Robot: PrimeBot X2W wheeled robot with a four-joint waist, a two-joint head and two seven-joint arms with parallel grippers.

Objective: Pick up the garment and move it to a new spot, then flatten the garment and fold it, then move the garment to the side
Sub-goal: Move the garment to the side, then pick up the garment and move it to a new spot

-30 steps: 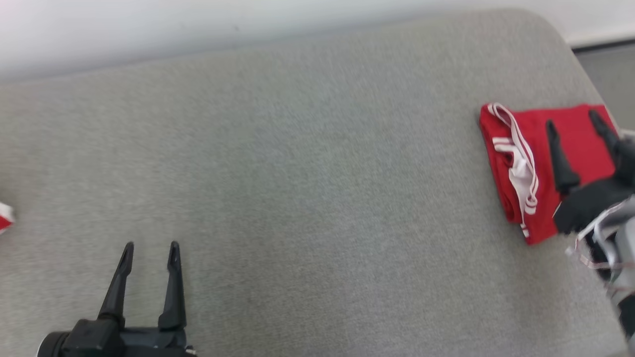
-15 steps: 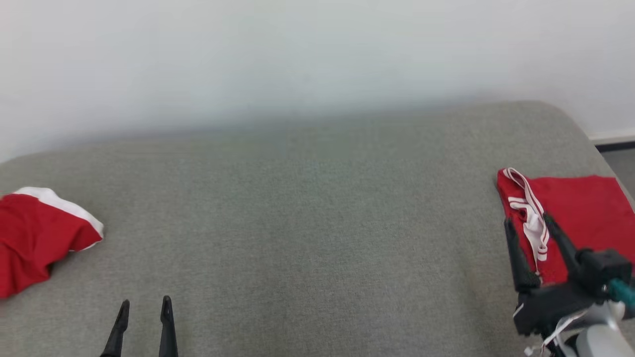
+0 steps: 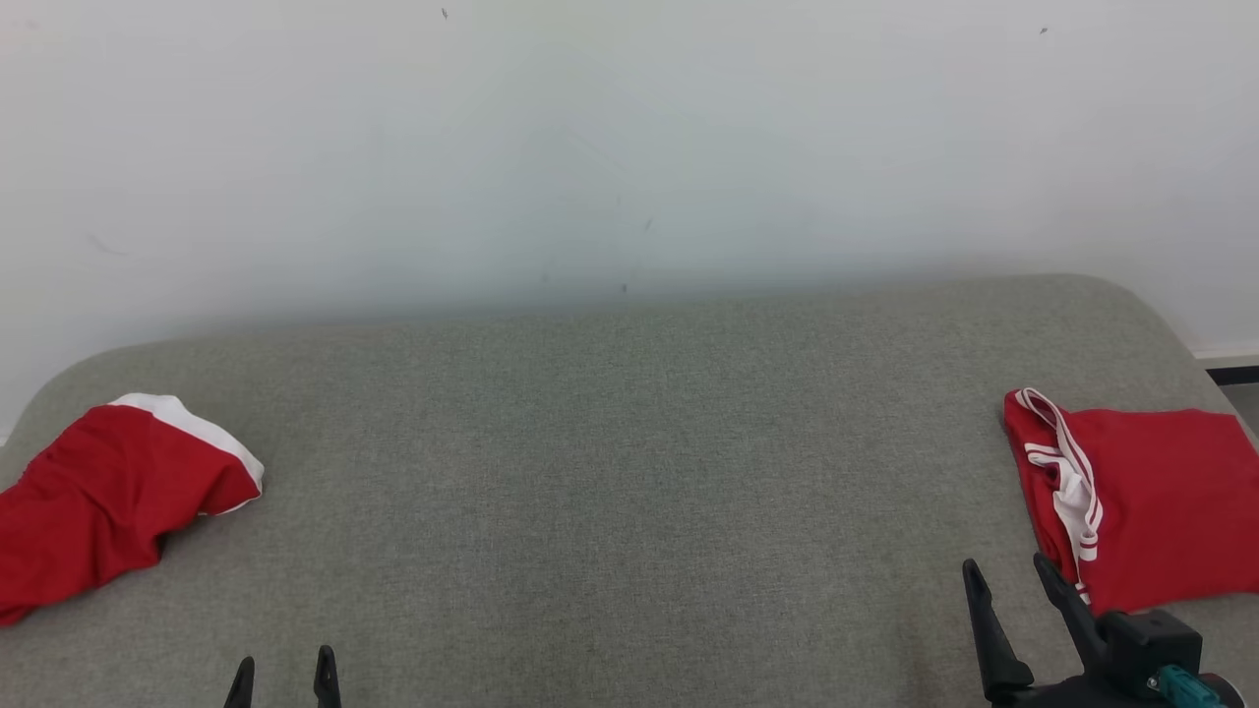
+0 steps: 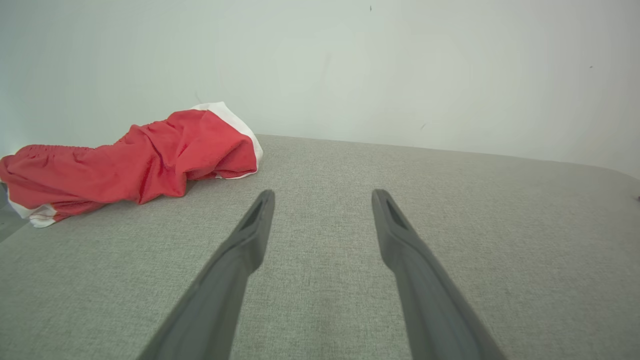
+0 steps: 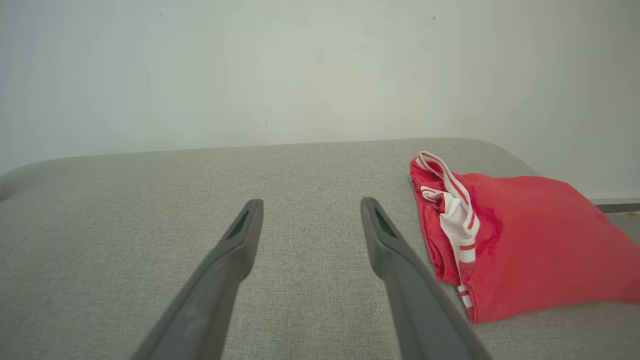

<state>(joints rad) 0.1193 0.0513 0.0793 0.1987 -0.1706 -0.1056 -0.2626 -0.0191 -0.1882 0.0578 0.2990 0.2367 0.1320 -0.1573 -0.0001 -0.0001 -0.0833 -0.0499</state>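
Behind everything stood a plain white wall [image 3: 629, 147], and up against it stood a big grey table [image 3: 629, 472] with round corners. Its whole middle was bare, so both arms had lots of room to move and to spread cloth out flat. At the far right end lay a folded red garment [image 3: 1151, 501] with white striped trim, neat and square. It sat very close to the right edge, so a push that way could tip it off. It looked finished and put to the side on purpose, to keep the middle free. At the far left end lay crumpled red shorts [image 3: 108, 497] with a white hem, all bunched up and close to that edge. I think this heap was the next one to pick up and carry to the middle. The right gripper [image 3: 1005, 572] hung low just beside the near corner of the folded garment, not touching it, its two fingers spread wide and holding nothing. The left gripper [image 3: 283, 669] was wide and empty too, well apart from the shorts.
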